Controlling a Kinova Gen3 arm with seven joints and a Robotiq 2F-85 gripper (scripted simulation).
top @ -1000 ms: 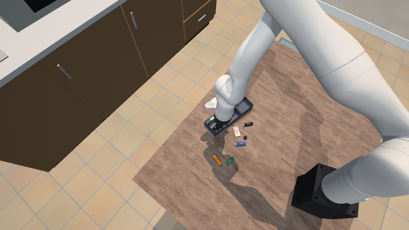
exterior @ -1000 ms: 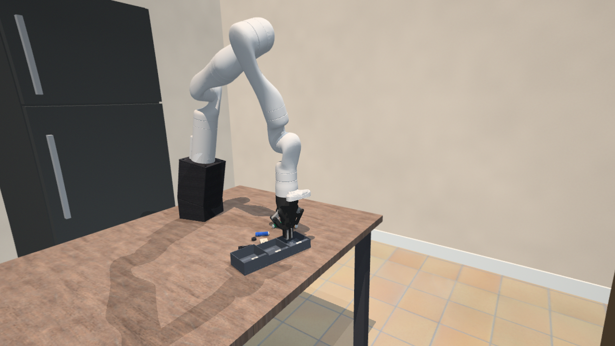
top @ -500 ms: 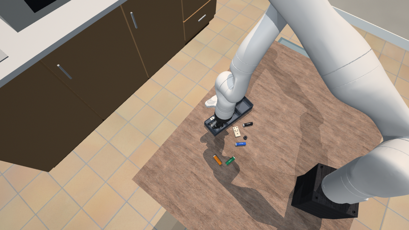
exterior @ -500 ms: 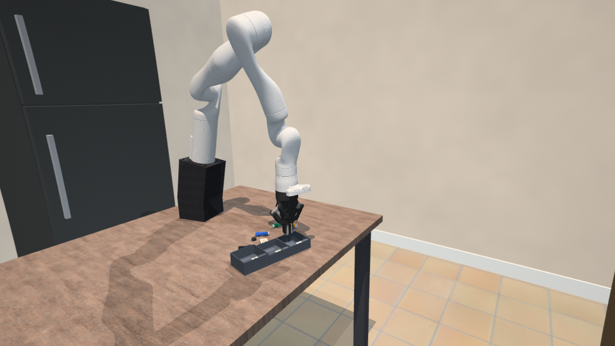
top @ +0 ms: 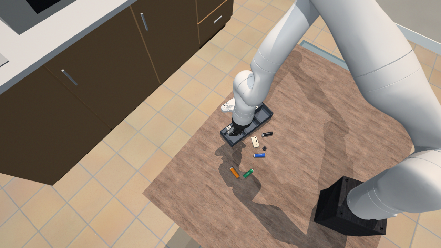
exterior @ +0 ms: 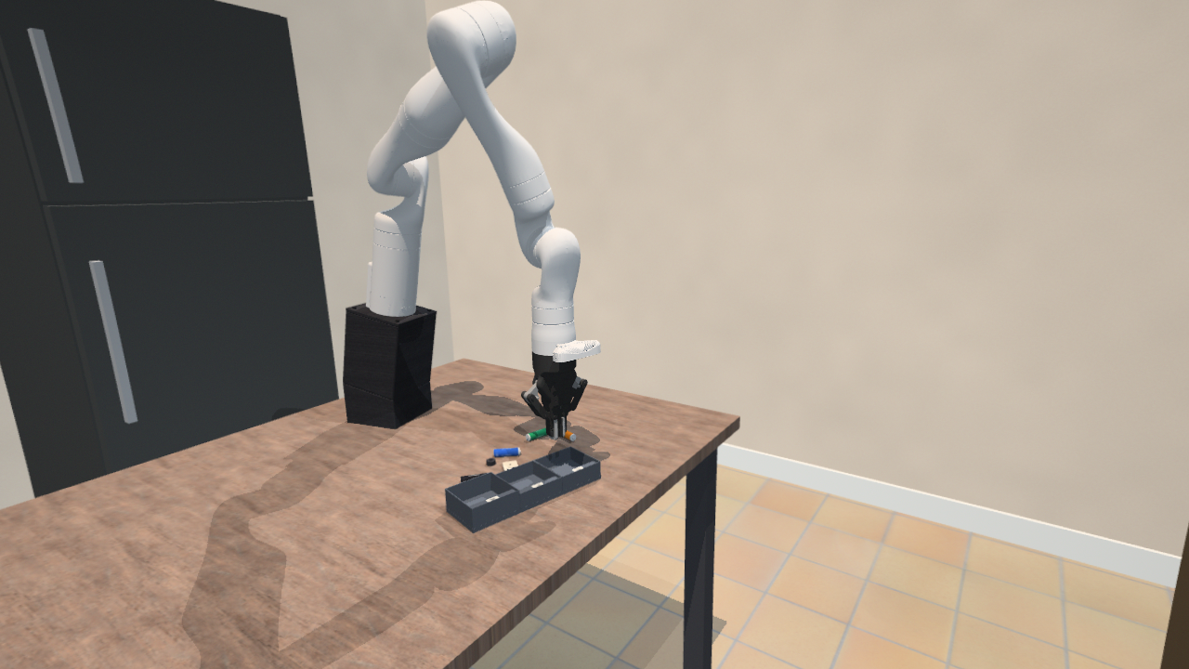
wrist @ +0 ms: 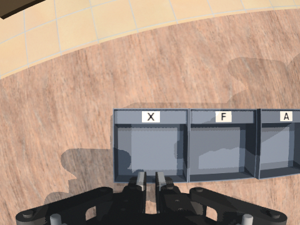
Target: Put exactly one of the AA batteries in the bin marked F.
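The hand [wrist: 150,179], slightly open and empty above bin X [wrist: 150,147], should spread before descending squarely over one AA battery [top: 258,155].

Four batteries are lying on the surface [top: 308,129]: black [top: 267,134], blue [top: 259,155], orange [top: 234,172], green [top: 248,173]. One domino [top: 254,141], one black knob [top: 264,148], three bins: X [wrist: 151,147], F [wrist: 222,147], A [wrist: 280,146].
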